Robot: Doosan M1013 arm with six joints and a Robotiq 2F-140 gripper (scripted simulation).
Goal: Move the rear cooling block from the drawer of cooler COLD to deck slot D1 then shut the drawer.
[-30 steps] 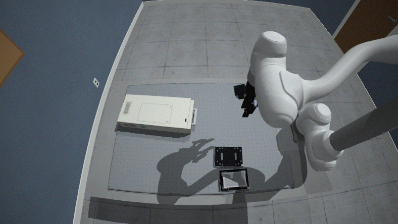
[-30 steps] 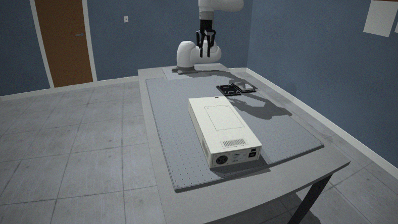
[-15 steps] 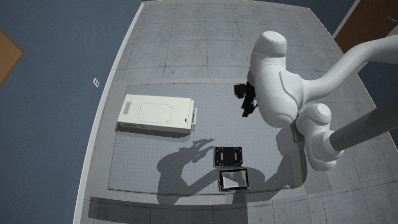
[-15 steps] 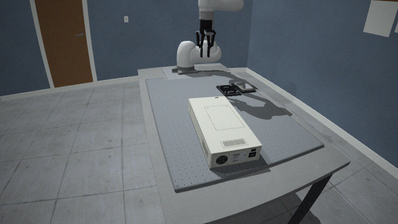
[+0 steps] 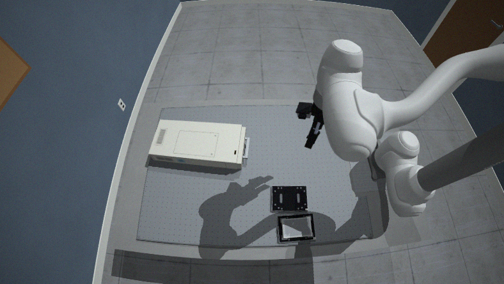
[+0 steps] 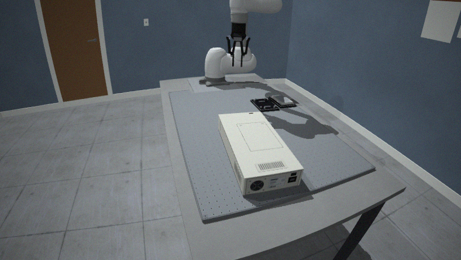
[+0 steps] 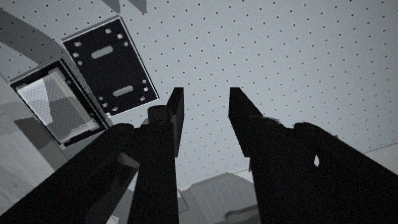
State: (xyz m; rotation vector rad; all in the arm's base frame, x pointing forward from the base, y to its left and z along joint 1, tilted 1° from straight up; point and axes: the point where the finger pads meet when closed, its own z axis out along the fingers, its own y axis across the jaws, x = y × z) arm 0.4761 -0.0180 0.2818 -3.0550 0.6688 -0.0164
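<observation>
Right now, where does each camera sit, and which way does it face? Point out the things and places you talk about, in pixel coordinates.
Top: above the table, looking down; the white arm (image 5: 347, 119) and jaws show, the cooler (image 5: 197, 142) (image 6: 258, 139) at left.
Exterior: beyond the cooler's vented back end, looking along the table toward the arm's base; arm and jaws in view.
Wrist: on the arm by the jaws, looking past them at the perforated board; both fingers show.
Top and wrist share the two dark deck frames.

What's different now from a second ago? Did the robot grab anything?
The hand looks like it turned a tiny bit, but I can't tell exactly which way. It took hold of nothing and let go of nothing. The white cooler, the black plate and the black frame beside it stayed put.
</observation>
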